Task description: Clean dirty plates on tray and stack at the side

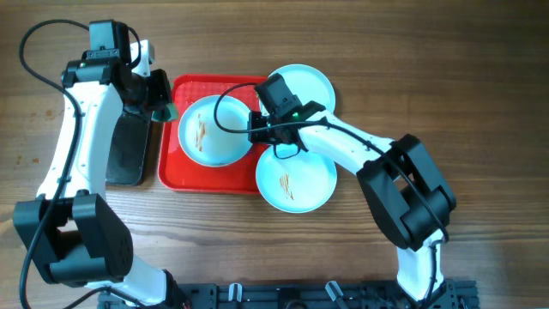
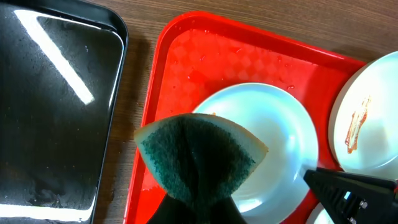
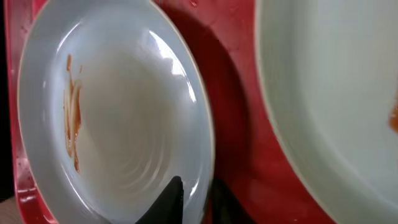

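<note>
Centre plate, brown-smeared, resting on red tray; rim betw. part-open fingers of R end effector. Green sponge being gripped by L end effector, being held at tray edge next to black tray. 2nd plate being carried partly on tray's far corner. 3rd plate, smeared, overhanging near corner onto counter.

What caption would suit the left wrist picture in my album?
Folded green sponge poised over a plate on the red tray, black tray alongside.
</note>
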Robot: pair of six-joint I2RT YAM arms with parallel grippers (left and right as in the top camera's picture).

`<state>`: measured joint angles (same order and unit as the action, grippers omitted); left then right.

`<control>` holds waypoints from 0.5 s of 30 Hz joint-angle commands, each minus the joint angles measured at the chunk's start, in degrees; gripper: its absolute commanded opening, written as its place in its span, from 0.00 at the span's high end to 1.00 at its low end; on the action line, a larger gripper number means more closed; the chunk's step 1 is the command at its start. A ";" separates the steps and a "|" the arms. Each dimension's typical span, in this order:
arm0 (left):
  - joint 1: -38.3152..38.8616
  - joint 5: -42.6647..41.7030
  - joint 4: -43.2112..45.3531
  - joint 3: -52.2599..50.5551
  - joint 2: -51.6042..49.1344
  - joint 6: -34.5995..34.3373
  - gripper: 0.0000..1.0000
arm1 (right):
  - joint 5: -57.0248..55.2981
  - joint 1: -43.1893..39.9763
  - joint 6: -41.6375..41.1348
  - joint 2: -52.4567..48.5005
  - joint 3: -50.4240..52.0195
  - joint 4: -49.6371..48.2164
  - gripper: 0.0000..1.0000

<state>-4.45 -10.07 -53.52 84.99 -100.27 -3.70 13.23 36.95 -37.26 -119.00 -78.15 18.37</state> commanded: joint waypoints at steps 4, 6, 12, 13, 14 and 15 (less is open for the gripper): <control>0.22 0.52 0.46 0.52 0.72 0.44 0.96 | 0.31 2.03 -0.94 -2.40 -1.01 -1.79 0.77; 0.22 0.50 0.46 0.52 0.72 0.37 0.96 | 0.26 2.03 -0.92 -2.40 -1.01 -1.90 0.66; 0.24 -0.63 0.61 0.50 0.00 0.28 0.96 | -0.37 2.05 -1.68 -3.02 -1.01 -3.85 0.57; 0.24 -1.03 0.98 0.48 -0.22 0.26 0.96 | -0.33 2.05 -1.95 -3.41 -1.01 -4.55 0.61; 0.24 -1.01 1.36 0.42 -0.26 0.31 0.96 | -0.33 2.03 -2.01 -3.48 -1.01 -4.90 0.62; 0.24 -1.01 1.79 0.35 -0.46 0.72 0.96 | -0.33 2.03 -2.01 -3.69 -1.01 -5.44 0.64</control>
<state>-4.45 -10.20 -52.75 84.99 -100.29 -3.70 13.26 39.07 -38.57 -120.66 -78.15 14.13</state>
